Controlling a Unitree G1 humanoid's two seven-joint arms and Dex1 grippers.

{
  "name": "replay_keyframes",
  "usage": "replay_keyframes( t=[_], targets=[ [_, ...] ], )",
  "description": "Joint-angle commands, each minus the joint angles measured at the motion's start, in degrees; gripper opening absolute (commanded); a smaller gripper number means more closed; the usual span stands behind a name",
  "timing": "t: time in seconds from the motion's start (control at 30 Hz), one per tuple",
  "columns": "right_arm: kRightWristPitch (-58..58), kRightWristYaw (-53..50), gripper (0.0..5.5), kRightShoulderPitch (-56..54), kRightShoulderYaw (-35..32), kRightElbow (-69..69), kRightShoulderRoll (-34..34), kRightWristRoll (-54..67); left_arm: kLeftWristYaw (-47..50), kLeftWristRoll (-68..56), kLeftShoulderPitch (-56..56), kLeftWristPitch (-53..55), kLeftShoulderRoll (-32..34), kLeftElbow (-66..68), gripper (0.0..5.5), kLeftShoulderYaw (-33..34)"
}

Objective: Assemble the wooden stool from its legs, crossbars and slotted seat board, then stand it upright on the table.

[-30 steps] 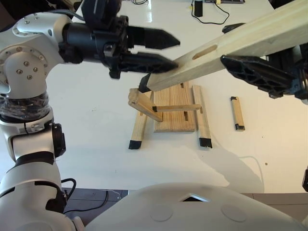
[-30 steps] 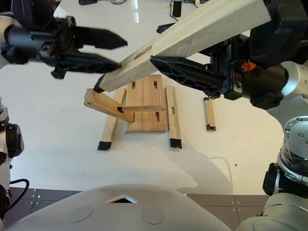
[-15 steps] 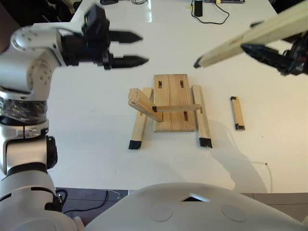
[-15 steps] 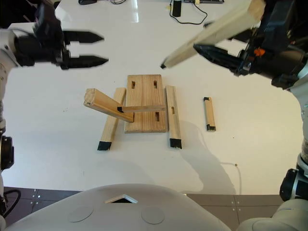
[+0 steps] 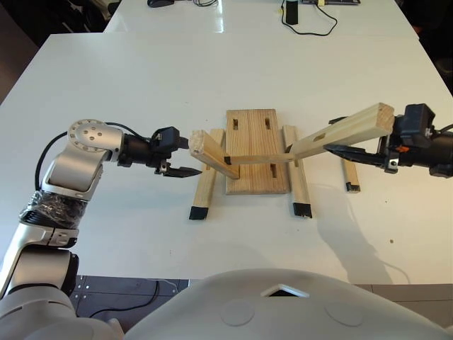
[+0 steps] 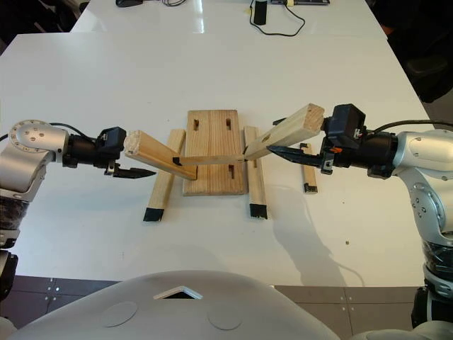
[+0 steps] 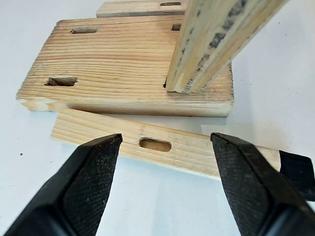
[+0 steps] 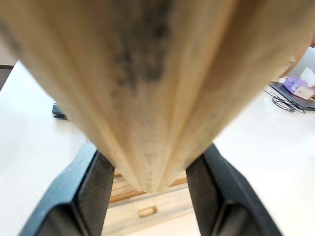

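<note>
A broad white table [image 5: 141, 85] took up most of the room in view; its glossy top caught a pale glare [image 5: 216, 23] near the far edge; a black cable [image 5: 311, 32] looped there beside a small dark upright object [image 5: 291, 11]; dark floor [image 5: 21, 35] showed past the far left corner; below the near edge lay dark floor tiles [image 6: 42, 287], a black cord [image 5: 152, 290] trailing across them.

R tool [image 6: 274, 136] lowered its leg [image 6: 301, 122] to crossbar [image 6: 212, 159] end; L tool [image 5: 192, 156] dropped beside tilted leg [image 5: 214, 156]
</note>
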Motion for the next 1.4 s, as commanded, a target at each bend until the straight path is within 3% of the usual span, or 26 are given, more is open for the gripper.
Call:
replay_keyframes(
  t=[0.03, 0.5, 0.77, 1.4],
  targets=[
    [-0.4, -0.1, 2.04, 1.7, 0.8, -2.5, 0.8, -0.5, -1.2, 1.6, 0.0, -1.1, 0.4, -0.1, 3.35, -0.5],
    [-2.2, 0.3, 2.04, 9.4, 2.5, -4.4, 3.2, -2.3, -4.7, 3.3, -3.6, -2.4, 0.3, 3.5, 3.35, -0.4],
    [-6.8, 3.3, 2.04, 13.0, 3.6, -0.6, -0.5, -6.7, -5.6, 3.8, -4.6, -2.9, -0.1, 4.3, 3.35, -0.4],
    [-2.1, 9.6, 2.04, 14.6, 2.6, 0.5, -8.7, 1.6, -3.0, 3.8, -0.7, -1.8, -1.0, -0.2, 3.35, -0.2]
  ],
)
